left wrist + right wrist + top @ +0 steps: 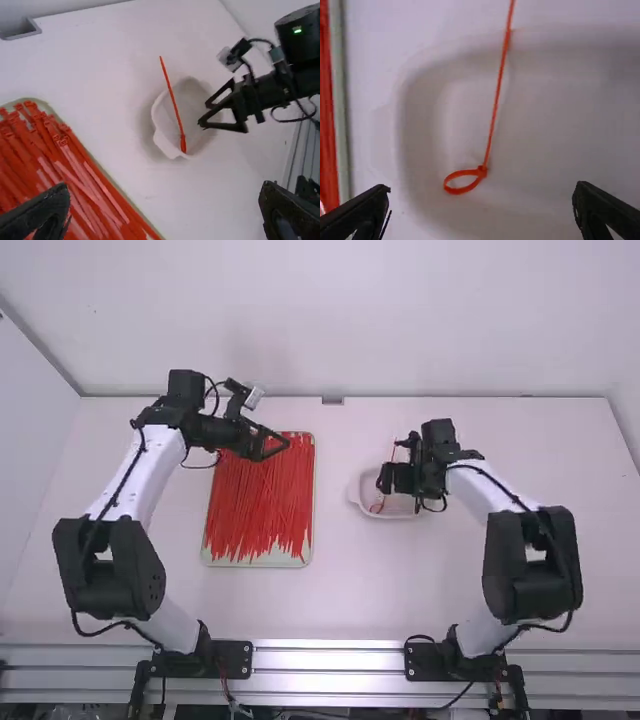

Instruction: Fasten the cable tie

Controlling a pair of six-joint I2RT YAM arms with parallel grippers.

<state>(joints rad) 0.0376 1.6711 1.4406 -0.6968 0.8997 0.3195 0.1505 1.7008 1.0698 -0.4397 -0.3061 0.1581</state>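
While your right gripper (386, 482) hangs released and empty, its fingers spread wide, the fastened red cable tie (494, 112) lies directly below it in a shallow white dish (156, 125). The tie's small closed loop rests on the dish floor between the two fingers. Its long tail runs ahead of the gripper and out over the dish's rim. Both fingers stand well apart from the tie.

Your left gripper (268, 445) is released too and holds nothing. It hovers over one end of a tray (258, 562), and the heap of loose red ties (262, 505) lies beneath it and stretches back toward that arm's base.

Bare white worktop (420, 580) separates the two grippers, with an open strip between the tray's edge and the nearest rim of the dish. More free worktop surrounds the dish on the sides away from the left gripper, out to the worktop's edge. Beyond both grippers the worktop ends at a pale wall.
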